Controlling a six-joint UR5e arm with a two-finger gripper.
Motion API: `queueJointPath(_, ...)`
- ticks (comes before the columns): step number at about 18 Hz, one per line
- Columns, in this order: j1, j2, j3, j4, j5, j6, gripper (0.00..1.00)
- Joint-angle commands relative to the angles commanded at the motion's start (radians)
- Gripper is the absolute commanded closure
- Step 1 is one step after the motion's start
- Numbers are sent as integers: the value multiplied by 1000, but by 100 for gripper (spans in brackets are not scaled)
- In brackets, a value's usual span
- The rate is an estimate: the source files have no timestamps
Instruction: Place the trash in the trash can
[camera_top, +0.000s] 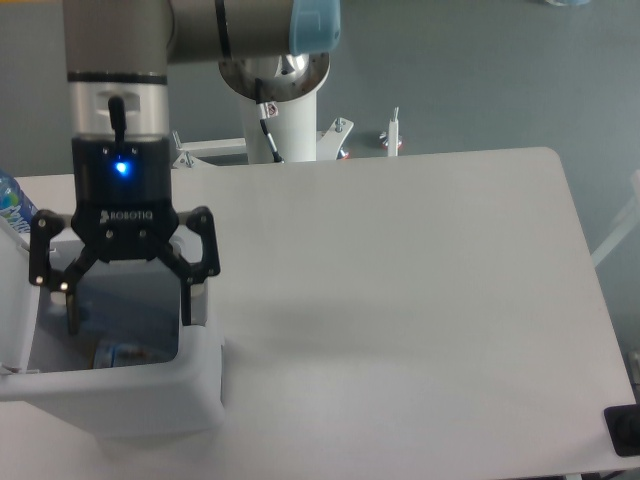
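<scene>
Gripper (128, 312) hangs right over the trash can (150, 395) at the desk's (420, 300) 9 o'clock edge, fingers (187, 305) spread wide, nothing in them. Crushed bottle (130, 353) is lying down inside the bin, below the fingers.

The arm (200, 25) fills the upper left of the frame as thick grey tubes with a pale blue cap at one joint. Below it, a silver cylindrical wrist section (116, 105) carries a short black cable plugged into its front. Under that sits the gripper (128, 300), a black boxy body with a small glowing blue light and white "ROBOTIQ" lettering. Its two black fingers (190, 295) hang from open linkage bars with visible pivot pins. Behind, at upper centre, the white base column (285, 125) has a shiny metal flange and a black cable with a red tag running down it.
</scene>
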Motion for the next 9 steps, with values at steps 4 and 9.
queueJointPath(4, 89, 8, 5, -6, 6, 98, 0)
queueJointPath(9, 151, 61, -24, -73, 54, 199, 0)
